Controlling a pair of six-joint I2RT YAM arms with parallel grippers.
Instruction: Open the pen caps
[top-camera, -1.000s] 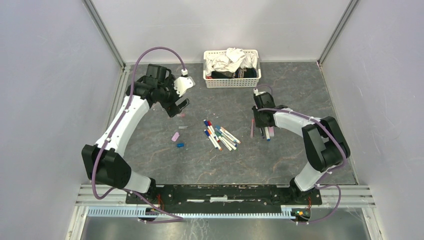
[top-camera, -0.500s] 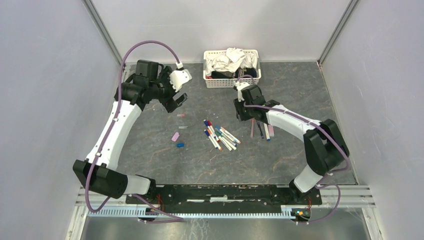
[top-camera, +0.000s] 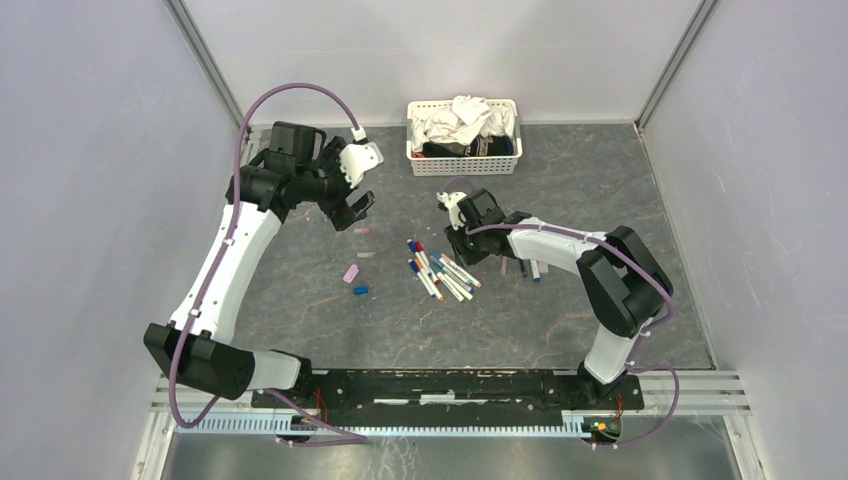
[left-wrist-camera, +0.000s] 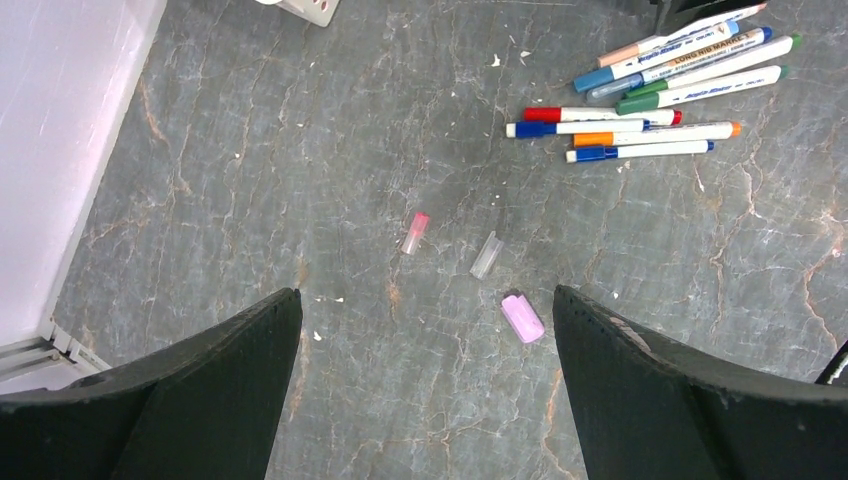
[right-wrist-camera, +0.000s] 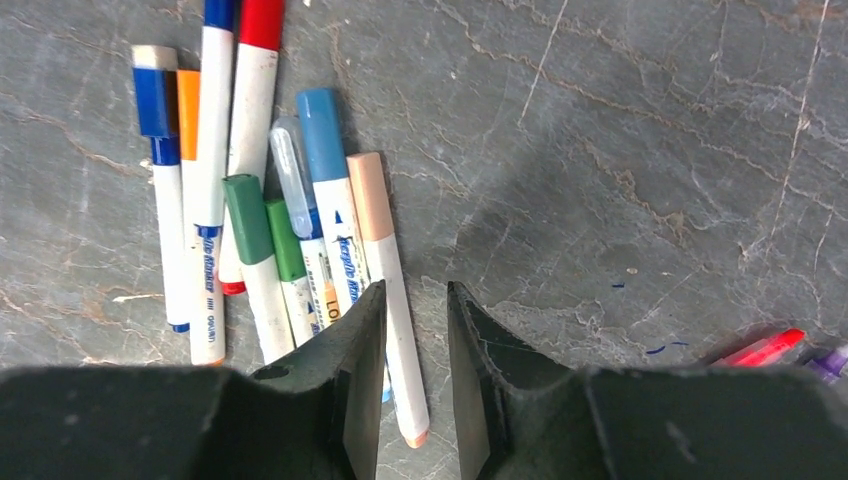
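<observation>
Several white-barrelled pens (top-camera: 440, 270) with coloured caps lie in a pile mid-table. My right gripper (top-camera: 452, 240) hovers at the pile's right edge, open by a narrow gap. In the right wrist view the peach-capped pen (right-wrist-camera: 385, 260) lies on the table under the gap of that gripper (right-wrist-camera: 415, 290), untouched. My left gripper (top-camera: 350, 212) hangs wide open and empty above loose pen caps: a pink cap (left-wrist-camera: 522, 318), a clear cap (left-wrist-camera: 485, 256) and a pink-tipped cap (left-wrist-camera: 414, 232). A blue cap (top-camera: 360, 290) lies beside the pink cap (top-camera: 350, 273).
A white basket (top-camera: 463, 165) of cloths stands at the back centre. A few more pens (top-camera: 528, 268) lie to the right of the pile, one of them red (right-wrist-camera: 765, 348). Grey walls enclose the table on the left, back and right.
My right gripper has swung left from the pens on the right to the middle pile. The left arm pulled back a little early on, then held still, still wide open.
</observation>
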